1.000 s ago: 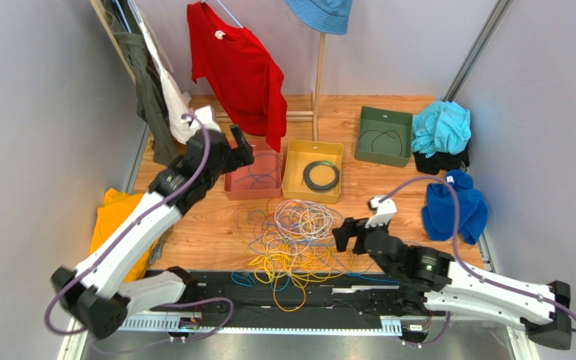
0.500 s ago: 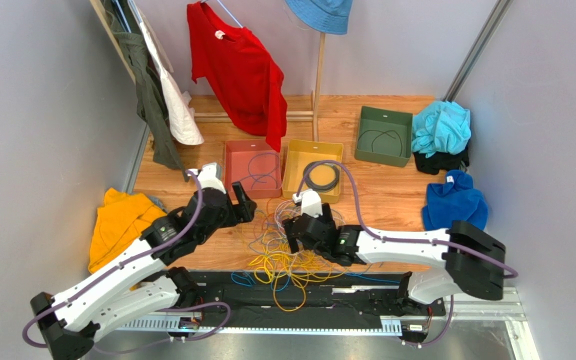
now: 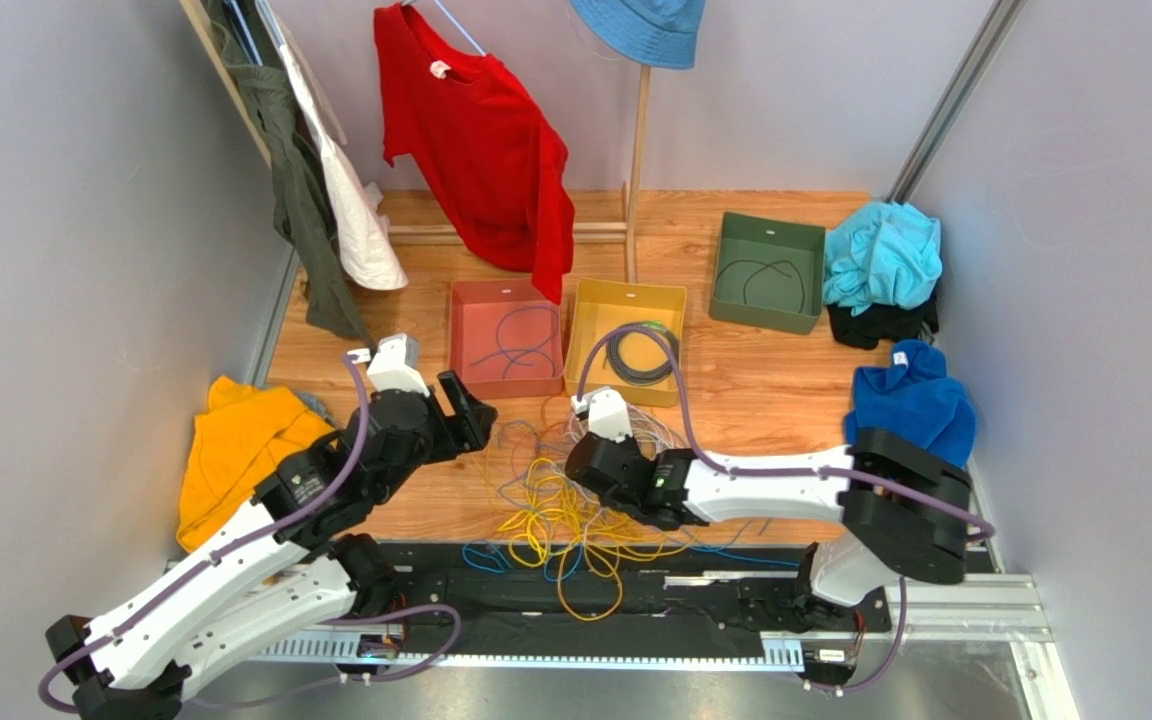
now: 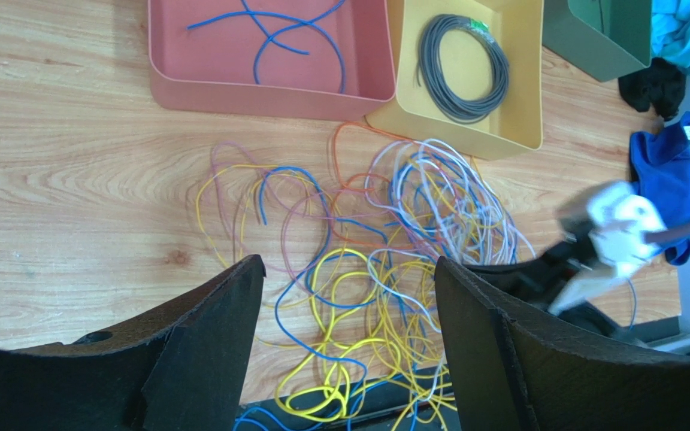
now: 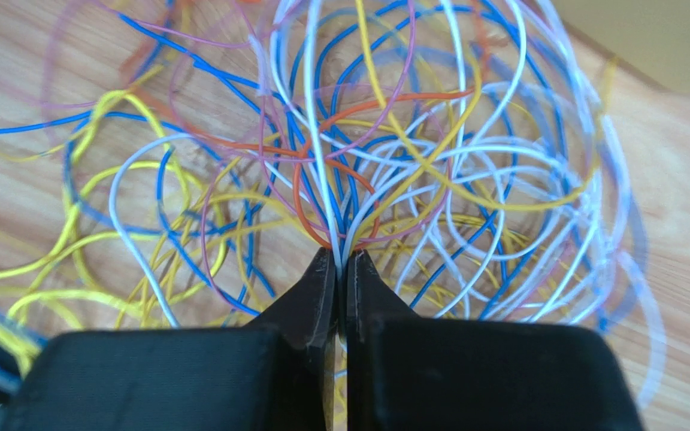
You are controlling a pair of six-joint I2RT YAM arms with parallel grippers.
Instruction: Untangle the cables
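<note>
The cables lie in a loose tangle of yellow, blue, white, purple and orange loops on the wooden table, spilling onto the black rail at the near edge. My right gripper is down in the tangle's far right part. In the right wrist view this gripper is shut, with white and blue strands of the cables pinched between its tips. My left gripper hovers at the tangle's left side. Seen from the left wrist, it is open above the cables, holding nothing.
Behind the tangle stand a pink tray with a blue cable, a yellow tray with a grey coil, and a green tray. Orange cloth lies left, blue cloths right. A red shirt hangs at the back.
The right arm swung in from the right and its gripper shut on strands of the tangle. The left arm came down from the pink tray to the tangle's left side.
</note>
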